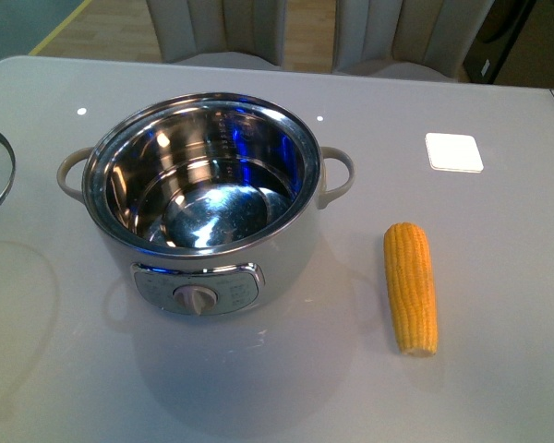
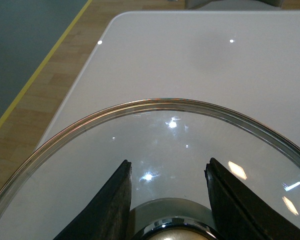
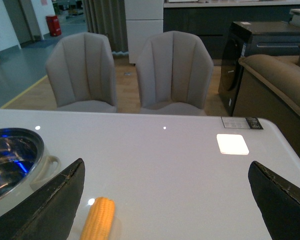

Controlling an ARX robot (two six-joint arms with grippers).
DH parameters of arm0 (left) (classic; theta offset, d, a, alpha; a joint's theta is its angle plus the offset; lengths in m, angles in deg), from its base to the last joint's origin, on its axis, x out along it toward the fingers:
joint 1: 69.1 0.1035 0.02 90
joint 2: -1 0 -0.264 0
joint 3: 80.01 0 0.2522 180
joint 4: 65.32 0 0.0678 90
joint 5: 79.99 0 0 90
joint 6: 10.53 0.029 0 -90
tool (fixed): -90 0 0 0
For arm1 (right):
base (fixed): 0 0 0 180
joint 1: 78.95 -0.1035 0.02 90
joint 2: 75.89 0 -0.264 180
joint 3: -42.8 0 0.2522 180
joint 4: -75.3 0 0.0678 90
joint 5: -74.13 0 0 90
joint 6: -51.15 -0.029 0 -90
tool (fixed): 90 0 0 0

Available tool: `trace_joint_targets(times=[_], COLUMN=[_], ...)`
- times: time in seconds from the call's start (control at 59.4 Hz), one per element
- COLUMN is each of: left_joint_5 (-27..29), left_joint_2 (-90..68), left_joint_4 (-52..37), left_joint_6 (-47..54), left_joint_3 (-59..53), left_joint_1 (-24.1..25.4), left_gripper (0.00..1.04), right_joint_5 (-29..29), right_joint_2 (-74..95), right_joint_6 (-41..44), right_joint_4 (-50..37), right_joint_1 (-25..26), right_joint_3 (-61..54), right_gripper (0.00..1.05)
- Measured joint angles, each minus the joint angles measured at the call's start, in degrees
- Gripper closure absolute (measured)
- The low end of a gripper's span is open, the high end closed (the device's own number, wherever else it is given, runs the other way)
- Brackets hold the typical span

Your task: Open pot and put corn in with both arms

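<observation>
Corn [image 1: 411,288] lies right of the open pot [image 1: 294,251].

Open pot [image 1: 293,257], bare table [image 1: 499,277] around corn [image 1: 411,288]

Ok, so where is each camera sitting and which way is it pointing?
Front view: on the body, looking down at the open pot, corn and table; no arm shows.
Left wrist view: above the lid, facing a table corner; left fingers flank its knob.
Right wrist view: low over the table, facing the chairs; right fingers spread wide.
Front and right wrist views share pot, corn and white square.
</observation>
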State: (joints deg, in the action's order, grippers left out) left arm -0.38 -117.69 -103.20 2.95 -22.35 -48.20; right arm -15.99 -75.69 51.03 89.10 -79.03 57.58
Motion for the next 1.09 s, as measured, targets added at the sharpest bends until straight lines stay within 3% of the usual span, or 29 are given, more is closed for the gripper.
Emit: trace_joint_targets(times=[1.095], left_joint_5=[-5.53], left_joint_2=[-24.74], left_joint_4=[-9.16], left_joint_6=[-0.79], left_joint_3=[12.68], left_joint_1=[2.80], left_gripper=[0.65], right_joint_5=[0.00], right_joint_2=[0.00], right_joint_6=[0.00], right_joint_4=[0.00], right_joint_1=[0.00], right_joint_3=[0.00], right_gripper=[0.09])
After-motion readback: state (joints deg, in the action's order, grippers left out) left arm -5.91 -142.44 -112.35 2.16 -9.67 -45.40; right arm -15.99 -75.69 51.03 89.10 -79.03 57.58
